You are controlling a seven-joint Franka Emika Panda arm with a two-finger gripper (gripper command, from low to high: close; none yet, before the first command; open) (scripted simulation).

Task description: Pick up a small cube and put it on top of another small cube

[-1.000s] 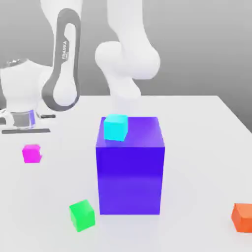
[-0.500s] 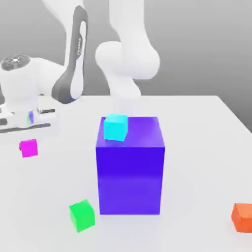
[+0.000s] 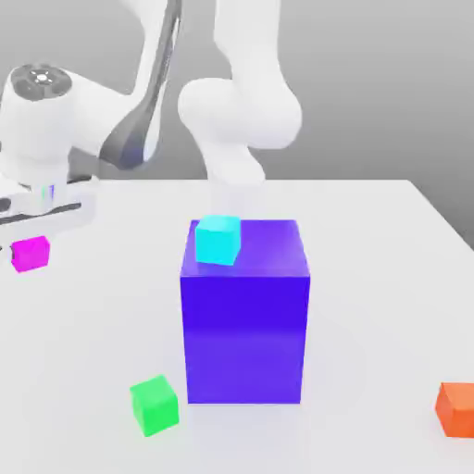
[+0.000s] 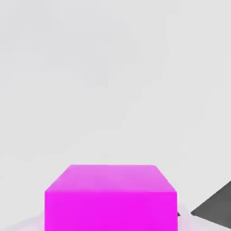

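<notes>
Ext. view: tool [image 3: 30,231] at far left, pinched on small bright magenta cube [image 3: 31,253], lifted above white desk [image 3: 370,278]; small bright green cube [image 3: 154,405] near front beside big blue-violet block [image 3: 244,324] w/ small cyan cube [image 3: 218,240] on top. Hand view: magenta cube [image 4: 110,198] close up, over pale desk.

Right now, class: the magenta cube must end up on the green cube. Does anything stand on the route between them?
Nothing visible does. The magenta cube sits below the gripper at the exterior view's left; the green cube lies nearer the camera on bare table. The big blue-violet block stands to the green cube's right, beside that route.
</notes>
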